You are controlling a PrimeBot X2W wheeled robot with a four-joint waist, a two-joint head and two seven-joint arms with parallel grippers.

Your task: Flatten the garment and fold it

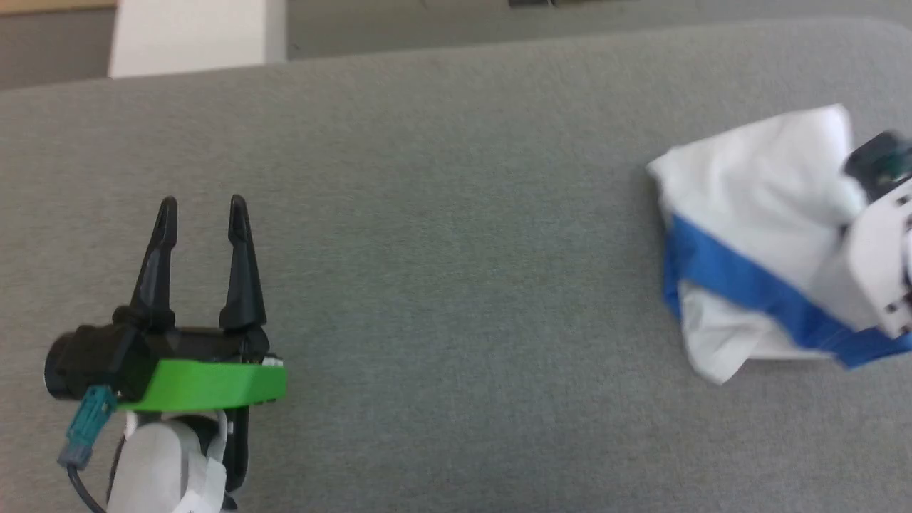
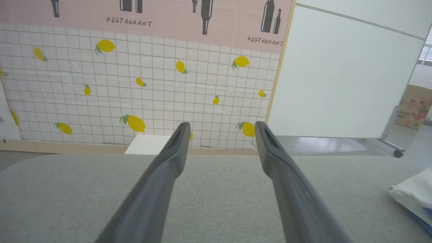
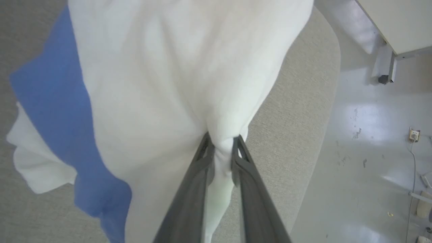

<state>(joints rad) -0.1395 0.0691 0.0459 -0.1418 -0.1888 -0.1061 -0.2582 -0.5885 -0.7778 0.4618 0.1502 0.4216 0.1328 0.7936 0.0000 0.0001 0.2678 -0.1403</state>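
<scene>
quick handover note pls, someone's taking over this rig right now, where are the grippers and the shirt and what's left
The left gripper: jaws open, holding nothing, over the left part of the grey table.
The right gripper: jaws shut on a pinch of white cloth of the garment.
The garment is held up by the right gripper at the table's right end, a blue band across it, not spread out.
Done: one grip taken on the cloth.
Left: spread and flatten the whole shirt, then fold it.
</scene>
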